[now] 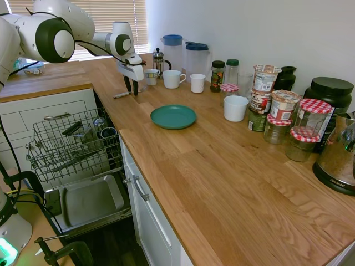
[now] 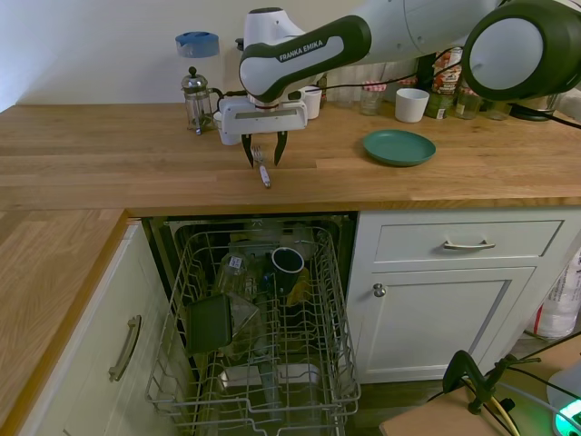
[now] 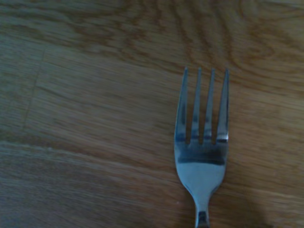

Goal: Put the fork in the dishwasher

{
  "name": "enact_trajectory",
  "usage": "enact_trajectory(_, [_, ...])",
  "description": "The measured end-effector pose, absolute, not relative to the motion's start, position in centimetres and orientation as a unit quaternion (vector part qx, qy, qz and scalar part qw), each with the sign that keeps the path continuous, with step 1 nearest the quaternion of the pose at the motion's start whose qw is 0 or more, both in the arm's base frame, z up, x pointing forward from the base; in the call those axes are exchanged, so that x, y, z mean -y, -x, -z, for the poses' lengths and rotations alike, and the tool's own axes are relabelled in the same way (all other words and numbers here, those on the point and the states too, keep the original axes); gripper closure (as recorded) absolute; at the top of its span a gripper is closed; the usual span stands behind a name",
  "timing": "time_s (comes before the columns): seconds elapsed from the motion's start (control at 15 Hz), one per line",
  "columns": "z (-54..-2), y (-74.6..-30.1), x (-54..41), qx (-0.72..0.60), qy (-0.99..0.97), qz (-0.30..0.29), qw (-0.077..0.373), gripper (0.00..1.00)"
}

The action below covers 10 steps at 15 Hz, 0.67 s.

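Fork [image 2: 262, 168] lies flat on the counter [image 2: 109, 154], upper centre of frame, between the gripper's [image 2: 263, 160] spread jaws — a thin, low handle could slip out at closing.

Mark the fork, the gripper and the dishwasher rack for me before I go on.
fork [image 3: 202, 161]: wrist view, on the head just below the tines.
gripper [image 2: 264, 156]: second exterior view, midway between its fingertips.
dishwasher rack [image 2: 338, 300]: second exterior view, on its side wire wall.

Silvery fork [image 2: 261, 167] is lying flat on the wood, upper middle of the second exterior frame, four tines pointing away from the edge. Dishwasher [image 2: 259, 327] sits right below, door down, grey wire rack pulled out.
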<state>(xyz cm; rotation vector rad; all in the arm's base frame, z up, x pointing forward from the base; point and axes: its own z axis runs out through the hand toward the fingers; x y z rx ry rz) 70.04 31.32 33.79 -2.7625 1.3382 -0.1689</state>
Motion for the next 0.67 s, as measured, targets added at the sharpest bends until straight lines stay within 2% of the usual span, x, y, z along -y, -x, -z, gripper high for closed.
enact_trajectory(0.67, [-33.70, -70.84, -31.24, -0.450, 0.890, 0.060, 0.036, 1.00])
